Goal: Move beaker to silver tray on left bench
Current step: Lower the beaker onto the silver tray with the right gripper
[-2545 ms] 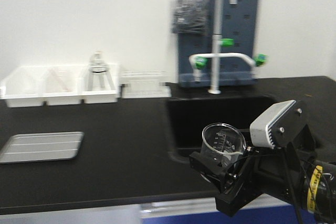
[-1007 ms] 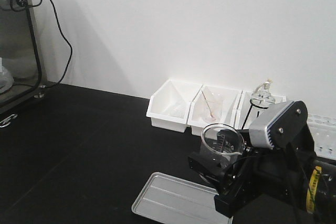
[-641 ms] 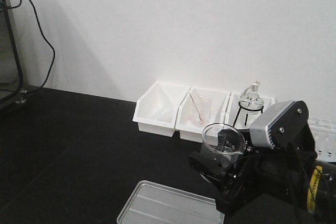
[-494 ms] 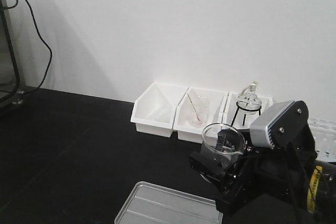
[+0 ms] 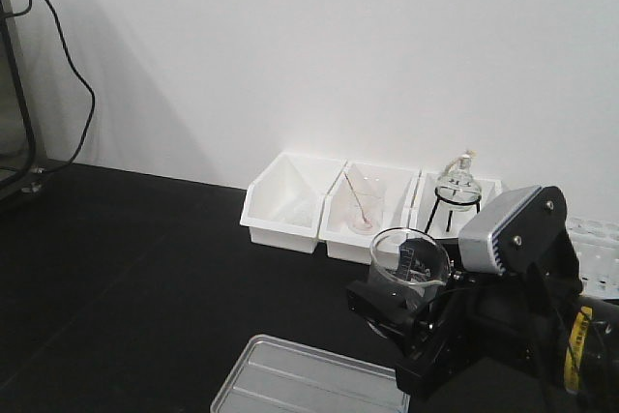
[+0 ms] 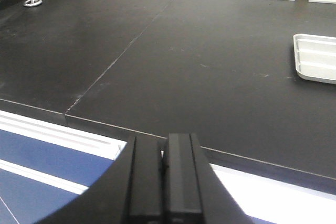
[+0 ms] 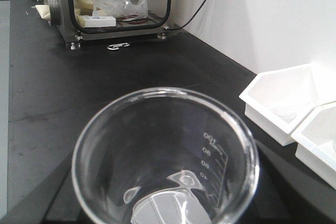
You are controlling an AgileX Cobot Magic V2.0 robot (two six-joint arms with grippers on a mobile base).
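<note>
Swinging away from the sink, the robot has come round to face the left bench [image 5: 126, 268], and in the last half-second the scene has barely shifted, so the turn looks finished. The left gripper [image 6: 163, 177] hangs by the bench's front edge with its jaws pressed together on nothing. The silver tray [image 5: 290, 379] now lies at seven o'clock from the beaker [image 5: 409, 263], near it. White bins [image 5: 285, 205] stand at eleven o'clock, against the wall. The right gripper [image 5: 406, 311] is clamped around the beaker's base, carrying it upright in the air. The carry seems nearly done; lowering it onto the tray remains.
</note>
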